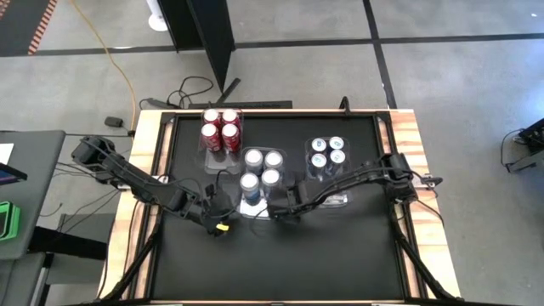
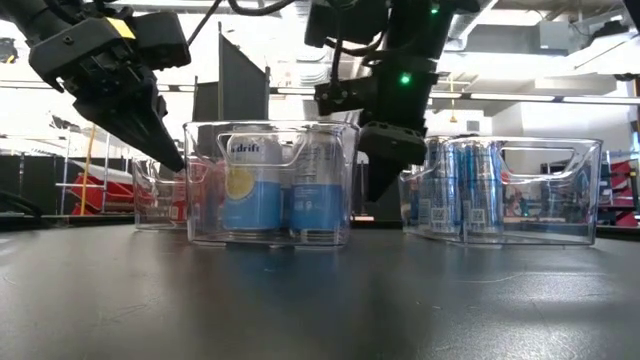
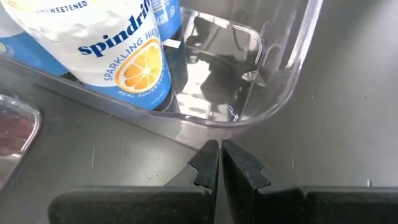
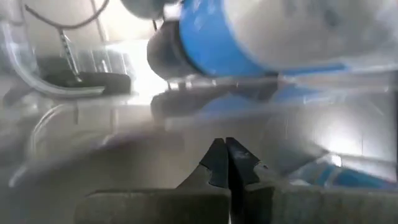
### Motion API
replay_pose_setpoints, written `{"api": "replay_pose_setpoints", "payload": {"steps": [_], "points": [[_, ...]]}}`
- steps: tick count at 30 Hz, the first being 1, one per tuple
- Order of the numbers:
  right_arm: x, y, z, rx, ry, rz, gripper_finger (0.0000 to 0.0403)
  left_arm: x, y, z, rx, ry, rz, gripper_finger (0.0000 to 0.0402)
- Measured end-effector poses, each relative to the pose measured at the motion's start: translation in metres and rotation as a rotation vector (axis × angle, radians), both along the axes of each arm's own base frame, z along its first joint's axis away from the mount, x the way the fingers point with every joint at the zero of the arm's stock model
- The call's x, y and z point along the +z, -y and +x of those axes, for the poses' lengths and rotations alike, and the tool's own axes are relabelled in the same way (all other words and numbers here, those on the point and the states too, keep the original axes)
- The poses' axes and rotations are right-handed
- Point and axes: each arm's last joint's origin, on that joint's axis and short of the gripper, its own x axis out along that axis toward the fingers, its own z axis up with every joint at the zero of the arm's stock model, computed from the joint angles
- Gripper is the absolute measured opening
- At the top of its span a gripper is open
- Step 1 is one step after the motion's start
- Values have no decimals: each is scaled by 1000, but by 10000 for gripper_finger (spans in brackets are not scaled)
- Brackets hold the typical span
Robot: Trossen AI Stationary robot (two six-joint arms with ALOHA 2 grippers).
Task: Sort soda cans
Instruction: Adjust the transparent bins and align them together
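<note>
In the high view, the left gripper sits nearest the camera edge of the black tabletop, lower centre-left of the frame, with its fingers pressed together and holding nothing. The right gripper hangs just right of it, fingers likewise closed and empty. The tips lie on either side of the middle bin, which holds four silver-white cans standing upright, long axes vertical. The bin lies between the grippers; the left gripper is at its lower-left corner, the right beside its right long side, so neither is clearly nearer. Farther up and to the left, four red cans stand in their own bin. To the upper right, four dark blue cans stand in a third bin. No can remains loose on the tabletop; sorting appears complete.
</note>
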Motion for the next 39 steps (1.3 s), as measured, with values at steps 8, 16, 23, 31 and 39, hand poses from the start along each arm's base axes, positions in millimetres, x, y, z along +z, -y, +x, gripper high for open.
{"api": "replay_pose_setpoints", "payload": {"steps": [8,16,23,31,39], "points": [[-1,-42,-12,6,24,38,2,0,12,-6,-20,7,-32,15],[4,-86,-27,40,63,134,2,-1,27,-14,-79,-3,-70,15],[25,-129,-32,245,220,285,2,4,40,-16,-164,60,-32,15],[32,-137,-10,307,439,332,2,0,52,-1,-257,156,38,15],[6,-105,11,152,424,247,1,-35,49,19,-204,91,87,15]]}}
